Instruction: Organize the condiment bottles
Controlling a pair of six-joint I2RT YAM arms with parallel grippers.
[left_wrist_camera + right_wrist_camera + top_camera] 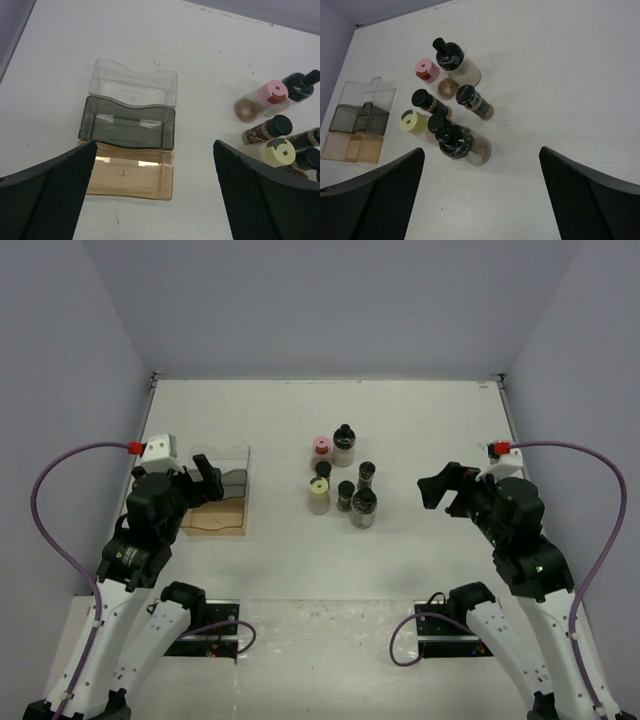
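Observation:
Several small condiment bottles stand clustered mid-table. Among them are a pink-lidded one (321, 446), a cream-yellow one (319, 495) and clear black-capped ones such as a larger bottle (363, 508). In the right wrist view the pink lid (427, 70), the yellow lid (413, 121) and the larger black-capped bottle (456, 142) show ahead of the fingers. My right gripper (438, 490) (481, 150) is open and empty, right of the cluster. My left gripper (205, 478) (155, 147) is open and empty above the rack. The pink lid (272, 92) and the yellow lid (277, 152) show at its right.
A three-step rack (222, 498) lies left of the bottles, with clear, smoky grey and amber compartments (127, 130), all empty. Grey walls close in the table on the left, back and right.

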